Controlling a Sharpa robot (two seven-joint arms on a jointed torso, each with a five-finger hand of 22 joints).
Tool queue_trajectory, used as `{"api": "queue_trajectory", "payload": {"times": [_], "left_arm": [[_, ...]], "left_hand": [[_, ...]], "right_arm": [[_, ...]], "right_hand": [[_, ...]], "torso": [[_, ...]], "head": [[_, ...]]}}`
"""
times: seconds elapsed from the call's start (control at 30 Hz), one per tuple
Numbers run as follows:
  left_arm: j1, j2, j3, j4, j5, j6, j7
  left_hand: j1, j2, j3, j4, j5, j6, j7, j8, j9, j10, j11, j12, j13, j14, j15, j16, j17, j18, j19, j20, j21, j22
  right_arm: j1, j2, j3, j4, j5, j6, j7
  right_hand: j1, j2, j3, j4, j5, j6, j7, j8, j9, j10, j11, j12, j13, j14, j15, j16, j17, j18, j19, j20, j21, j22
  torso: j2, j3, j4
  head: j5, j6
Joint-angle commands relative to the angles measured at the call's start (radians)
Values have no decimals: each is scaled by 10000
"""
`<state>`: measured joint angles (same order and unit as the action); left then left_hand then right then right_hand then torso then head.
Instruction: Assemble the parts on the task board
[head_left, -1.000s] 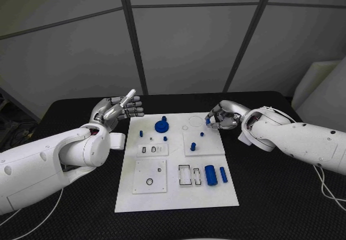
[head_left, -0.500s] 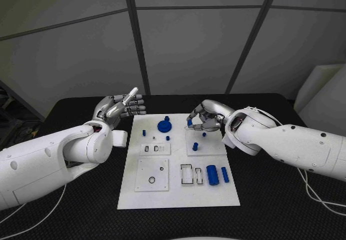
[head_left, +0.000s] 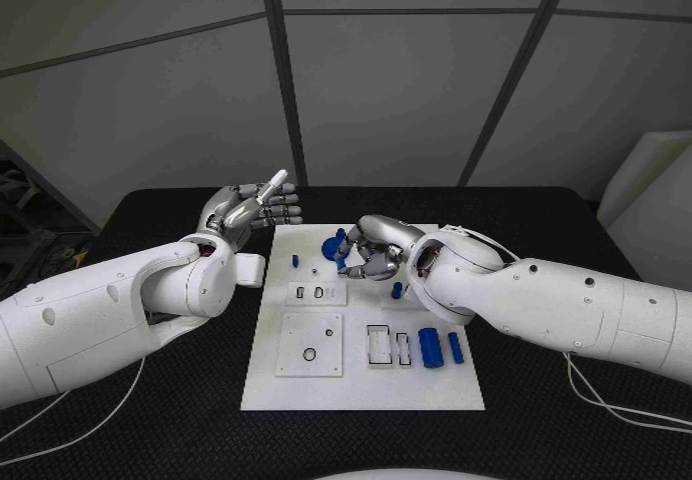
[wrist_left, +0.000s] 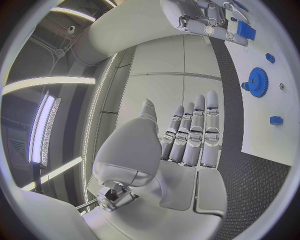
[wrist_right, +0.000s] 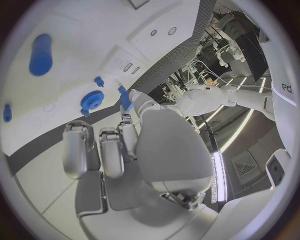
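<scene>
I've got a small blue peg (wrist_right: 125, 98) pinched in the right hand (head_left: 374, 252); left hand (head_left: 253, 208) loose, holding nothing. I'd lower it slowly, upright, near the blue gear (head_left: 340, 247).

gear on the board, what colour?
Blue; the round toothed gear on the white task board shows best in the left wrist view.

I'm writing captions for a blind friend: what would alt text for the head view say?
The robot's right hand reaches over the far end of a white task board on a black table, pinching a small blue part next to a blue gear. Its left hand is raised beside the board, holding nothing, while other blue parts lie nearer the camera.
</scene>
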<state>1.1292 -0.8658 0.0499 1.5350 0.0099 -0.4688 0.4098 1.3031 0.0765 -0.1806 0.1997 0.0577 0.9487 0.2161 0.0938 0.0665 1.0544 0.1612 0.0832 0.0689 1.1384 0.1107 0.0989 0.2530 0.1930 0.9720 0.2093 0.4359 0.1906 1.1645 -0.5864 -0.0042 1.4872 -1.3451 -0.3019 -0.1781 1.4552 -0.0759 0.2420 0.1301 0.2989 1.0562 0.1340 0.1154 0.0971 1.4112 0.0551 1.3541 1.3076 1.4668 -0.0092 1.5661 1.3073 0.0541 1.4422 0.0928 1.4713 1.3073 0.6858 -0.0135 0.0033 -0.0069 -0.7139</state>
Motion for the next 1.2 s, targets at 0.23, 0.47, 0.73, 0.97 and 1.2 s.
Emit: {"api": "queue_trajectory", "payload": {"times": [0.23, 0.47, 0.73, 0.97, 1.2], "left_arm": [[19, 17, 8, 65, -125, 163, 2], [20, 37, 8, 68, -138, 172, -14], [20, 51, 8, 66, -141, 188, -26], [20, 38, 8, 76, -142, 192, -33], [21, 37, 9, 90, -142, 201, -37]], "left_hand": [[134, 3, 2, -37, 9, 26, 54, -39, 1, 27, 57, -57, 6, 25, 33, -47, 14, -115, -11, 68, -60, -15], [139, 3, -2, -47, 9, 33, 50, -37, 2, 37, 53, -55, 7, 29, 31, -53, 20, -114, -10, 68, -60, -15], [140, 0, -5, -50, 8, 34, 51, -38, 2, 39, 53, -55, 8, 30, 31, -55, 22, -114, -10, 68, -60, -15], [140, 0, -5, -50, 8, 34, 51, -38, 2, 39, 53, -55, 8, 30, 31, -55, 22, -114, -10, 68, -60, -15], [140, 0, -5, -50, 8, 34, 51, -38, 2, 39, 53, -55, 8, 30, 31, -55, 22, -114, -10, 68, -60, -15]], "right_arm": [[-192, 345, -129, -110, -989, 235, -761], [-305, 581, -207, -206, -1272, 46, -856], [-413, 796, -226, -353, -1410, -53, -895], [-480, 909, -230, -526, -1440, 26, -894], [-530, 987, -231, -668, -1445, 121, -893]], "right_hand": [[-92, -16, 41, -3, 95, 27, 14, 45, 10, -7, -44, -44, 524, 1039, -83, 47, 2635, -121, 46, 9, 32, 754], [-161, -36, 52, 8, 168, 7, 19, 32, 3, -12, -39, -55, 518, 1039, -80, 47, 2635, -123, 51, 8, 36, 763], [-188, -48, 53, 13, 189, -4, 23, 25, 0, -7, -36, -52, 523, 1039, -78, 47, 2635, -125, 56, 9, 39, 771], [-208, -58, 50, 17, 187, -10, 25, 21, -2, 1, -34, -41, 534, 1039, -77, 47, 2635, -126, 59, 9, 42, 776], [-222, -66, 47, 19, 184, -15, 27, 18, -3, -10, -32, -58, 518, 1039, -76, 47, 2635, -124, 54, 10, 37, 768]], "torso": [[13, 18, -6], [9, 20, -12], [15, 19, -6], [10, 14, -10], [5, 19, -12]], "head": [[84, -66], [101, -91], [101, -98], [127, -119], [146, -148]]}}
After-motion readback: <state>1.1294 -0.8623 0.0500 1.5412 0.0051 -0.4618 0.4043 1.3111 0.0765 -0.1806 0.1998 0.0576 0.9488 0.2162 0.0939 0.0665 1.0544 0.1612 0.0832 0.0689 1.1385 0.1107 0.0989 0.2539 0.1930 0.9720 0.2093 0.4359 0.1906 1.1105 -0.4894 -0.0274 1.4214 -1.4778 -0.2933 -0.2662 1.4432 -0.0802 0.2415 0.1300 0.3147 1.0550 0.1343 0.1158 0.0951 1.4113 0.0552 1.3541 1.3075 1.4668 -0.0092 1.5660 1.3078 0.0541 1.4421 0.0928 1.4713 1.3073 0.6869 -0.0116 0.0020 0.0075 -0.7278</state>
